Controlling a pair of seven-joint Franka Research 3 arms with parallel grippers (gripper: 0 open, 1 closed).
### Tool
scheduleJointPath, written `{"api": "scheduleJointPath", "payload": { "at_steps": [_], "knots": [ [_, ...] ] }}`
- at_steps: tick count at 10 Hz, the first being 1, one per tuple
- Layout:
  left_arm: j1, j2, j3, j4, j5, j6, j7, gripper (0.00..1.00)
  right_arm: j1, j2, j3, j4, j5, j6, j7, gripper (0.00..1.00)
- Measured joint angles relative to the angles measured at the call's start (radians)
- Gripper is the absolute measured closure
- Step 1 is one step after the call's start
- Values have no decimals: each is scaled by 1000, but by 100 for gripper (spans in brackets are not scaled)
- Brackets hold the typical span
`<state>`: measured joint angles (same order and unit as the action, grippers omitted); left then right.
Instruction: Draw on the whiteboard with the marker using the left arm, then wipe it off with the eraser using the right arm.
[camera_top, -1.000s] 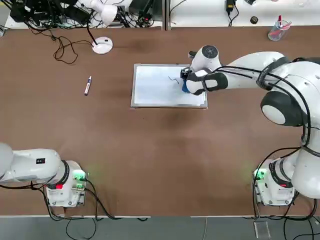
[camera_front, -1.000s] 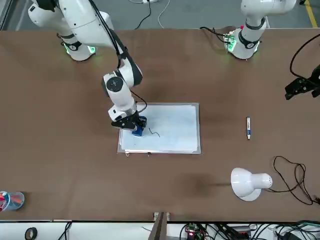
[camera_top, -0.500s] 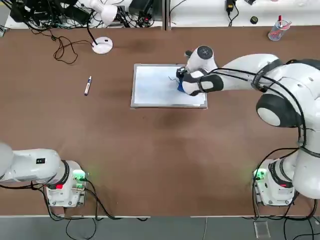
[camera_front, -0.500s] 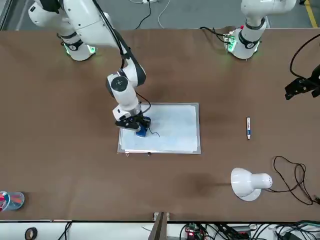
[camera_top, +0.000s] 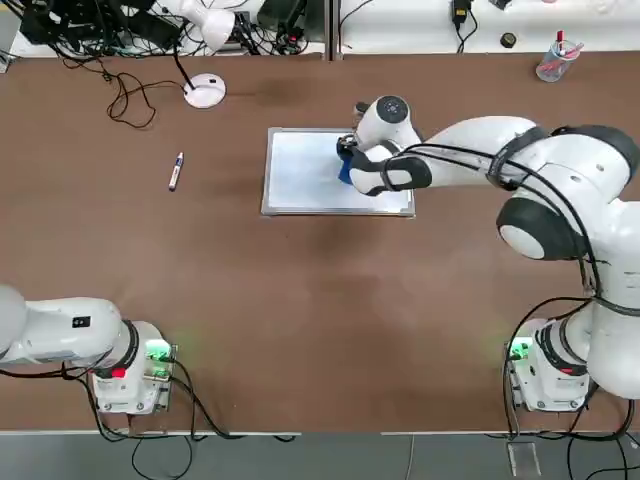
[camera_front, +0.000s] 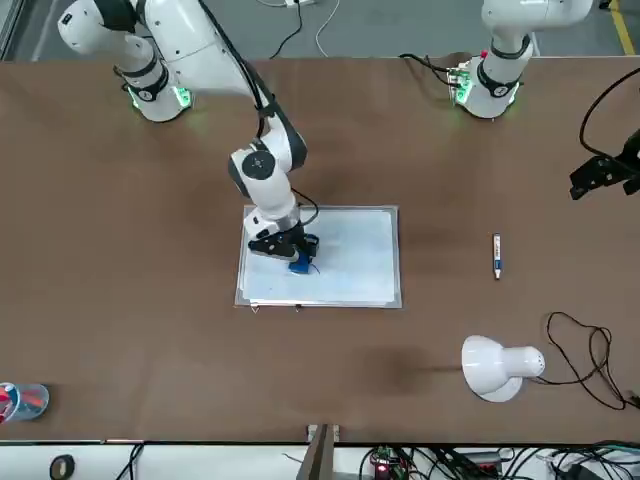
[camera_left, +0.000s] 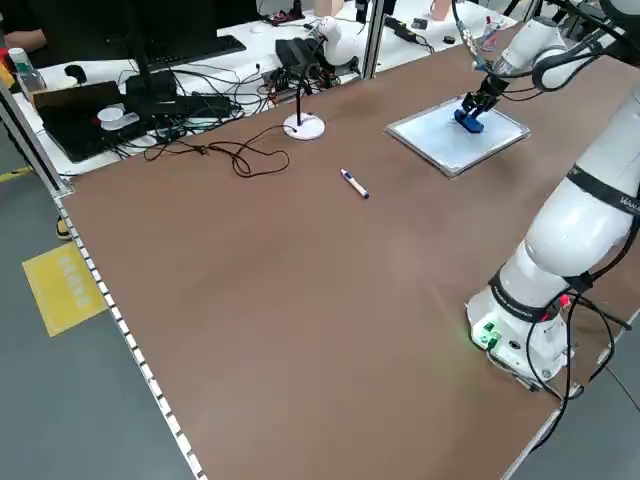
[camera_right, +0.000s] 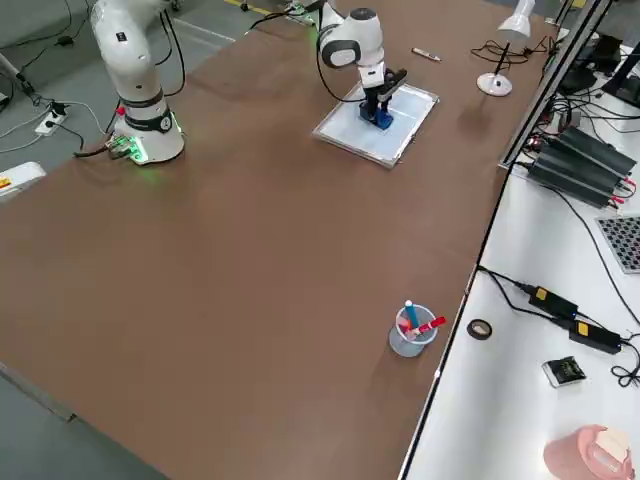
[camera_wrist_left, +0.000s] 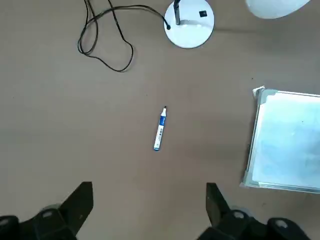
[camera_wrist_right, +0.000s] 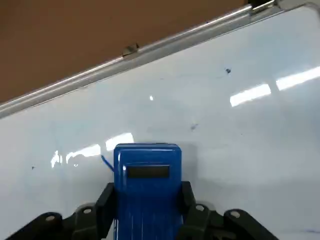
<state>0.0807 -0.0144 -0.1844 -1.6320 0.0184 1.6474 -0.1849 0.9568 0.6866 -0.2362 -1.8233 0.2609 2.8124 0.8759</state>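
My right claw (camera_front: 297, 256) is pinching the eraser (camera_wrist_right: 147, 187) and pressing it on the whiteboard (camera_top: 300, 175). The marker (camera_top: 176, 171) is lying on the tabletop (camera_top: 300, 300) at nine o'clock from the board. My left claw (camera_wrist_left: 150, 210) is hanging spread above it.

Eraser (camera_top: 345, 170) mostly hidden under right tool (camera_top: 347, 165) in top view; marker (camera_top: 175, 171) print unreadable.

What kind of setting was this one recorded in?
Most likely a robotics lab: two white jointed robot arms are mounted on a large brown table, and a side bench holds tangled black cables and electronics.
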Motion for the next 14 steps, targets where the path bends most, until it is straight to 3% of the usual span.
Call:
{"api": "scheduleJointPath", "payload": {
  "at_steps": [9, 14],
  "knots": [
    [0, 0, 0, 0, 0, 0, 0, 0, 69, 95, -14, 143, -1, 2, 134, 44],
    [0, 0, 0, 0, 0, 0, 0, 0, 82, 104, -22, 161, -2, -7, 148, 44]
  ]
}}
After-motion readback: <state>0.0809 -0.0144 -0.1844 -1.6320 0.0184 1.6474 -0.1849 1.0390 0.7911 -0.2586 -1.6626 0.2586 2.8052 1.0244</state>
